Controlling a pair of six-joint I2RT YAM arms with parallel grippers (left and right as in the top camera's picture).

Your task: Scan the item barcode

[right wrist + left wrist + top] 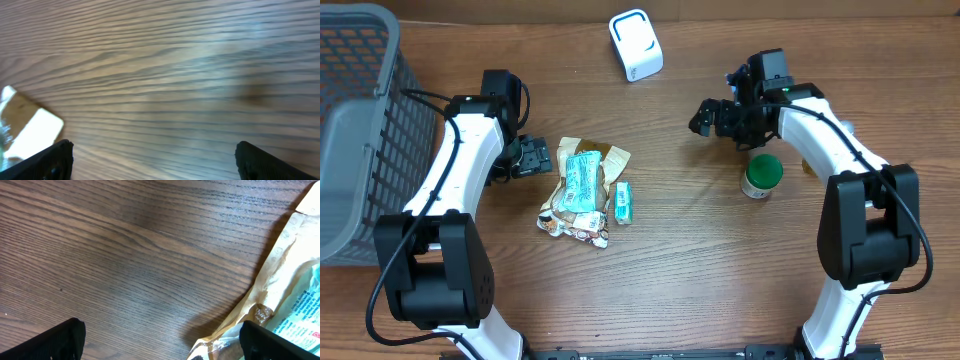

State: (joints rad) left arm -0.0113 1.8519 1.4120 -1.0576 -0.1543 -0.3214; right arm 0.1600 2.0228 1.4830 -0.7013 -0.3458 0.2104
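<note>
The packet pile [584, 192] is laid mid-table, long axis running away from the robot. Just left of it the left gripper [532, 157] is seen, jaws apart and empty; the right gripper [713, 117], likewise spread, well right of it. The white scanner [635, 45] beyond the pile is shown overhead only, the packet's fine print [305, 309] only by the left wrist.

Snack packets [582, 188] piled centre; white scanner [636, 45] beyond

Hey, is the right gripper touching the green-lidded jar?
Apart. Overhead, the right gripper hangs open up and left of the jar, with bare table showing between them.
</note>
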